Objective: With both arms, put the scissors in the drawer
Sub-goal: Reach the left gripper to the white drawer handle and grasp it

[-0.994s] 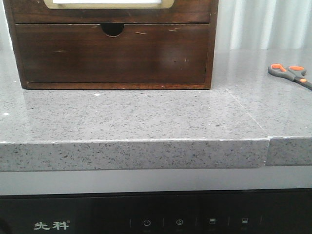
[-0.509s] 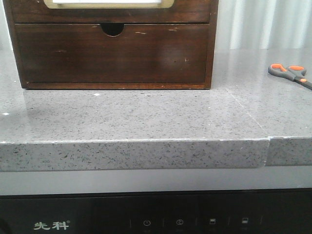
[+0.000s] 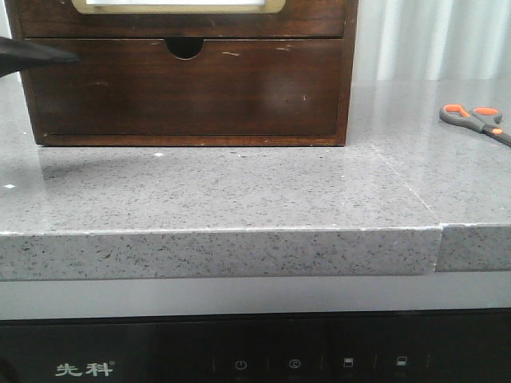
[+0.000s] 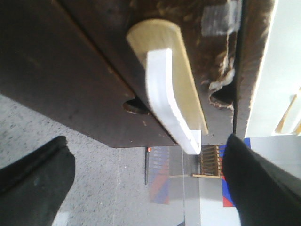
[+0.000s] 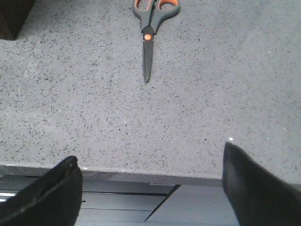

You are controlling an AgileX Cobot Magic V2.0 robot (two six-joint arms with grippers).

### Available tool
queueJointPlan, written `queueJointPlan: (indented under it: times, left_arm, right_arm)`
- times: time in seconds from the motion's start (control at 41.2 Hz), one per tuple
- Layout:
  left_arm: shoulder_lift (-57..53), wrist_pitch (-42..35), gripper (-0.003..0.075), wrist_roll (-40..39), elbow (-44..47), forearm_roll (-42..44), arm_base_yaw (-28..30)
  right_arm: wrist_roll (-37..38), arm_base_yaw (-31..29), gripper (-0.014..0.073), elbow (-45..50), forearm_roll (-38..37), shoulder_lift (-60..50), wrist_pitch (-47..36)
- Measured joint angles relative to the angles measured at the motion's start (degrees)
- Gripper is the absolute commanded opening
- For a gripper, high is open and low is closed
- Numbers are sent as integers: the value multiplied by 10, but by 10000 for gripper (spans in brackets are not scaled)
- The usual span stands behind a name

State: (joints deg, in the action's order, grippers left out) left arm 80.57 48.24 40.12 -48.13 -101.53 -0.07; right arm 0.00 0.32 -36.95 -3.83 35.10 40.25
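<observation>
In the front view, a dark wooden cabinet (image 3: pixel 188 72) stands on the grey speckled counter (image 3: pixel 239 191) and fills the upper left and middle of the frame. The drawer (image 3: pixel 180 17) is at the very top edge, where only the lower strip of its gold panel and white bar (image 3: pixel 176 3) is seen. It looks closed, flush with the cabinet front. Under it is a plain drawer front with a half-round notch (image 3: pixel 184 49). A dark fingertip of the left gripper (image 3: pixel 36 54) enters from the left edge, at the height of the notch, in front of the cabinet's left side.

The scissors (image 3: pixel 477 121) lie flat on the counter at the right edge of the frame, well apart from the cabinet, with the orange-lined loops toward the left and the blades cut off by the edge.

In the left wrist view, the left gripper (image 4: pixel 141 181) has its jaws spread wide and holds nothing; the gold panel (image 4: pixel 164 75) with the white bar (image 4: pixel 167 101) is in the middle of the frame, close in front of it.

In the right wrist view, the right gripper (image 5: pixel 150 188) is also spread wide and empty, over the counter's front edge. The scissors (image 5: pixel 151 28) lie closed at the top centre of the frame, well apart from the fingers.
</observation>
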Motion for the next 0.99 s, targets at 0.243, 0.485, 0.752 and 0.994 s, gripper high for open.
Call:
queueJointPlan:
  times: [0.243, 0.485, 0.752, 0.994]
  left_arm:
    - [55, 9, 494, 0, -58, 0, 0]
    - [84, 9, 369, 0, -94, 0, 0]
    - [96, 12, 256, 0, -97, -2, 0]
    - [96, 29, 115, 0, -98, -4, 0]
  right_arm:
    - [0, 0, 625, 0, 0, 0, 0]
    - [0, 0, 625, 0, 0, 0, 0]
    - [0, 0, 625, 0, 0, 0, 0]
    - [0, 0, 625, 0, 0, 0, 0]
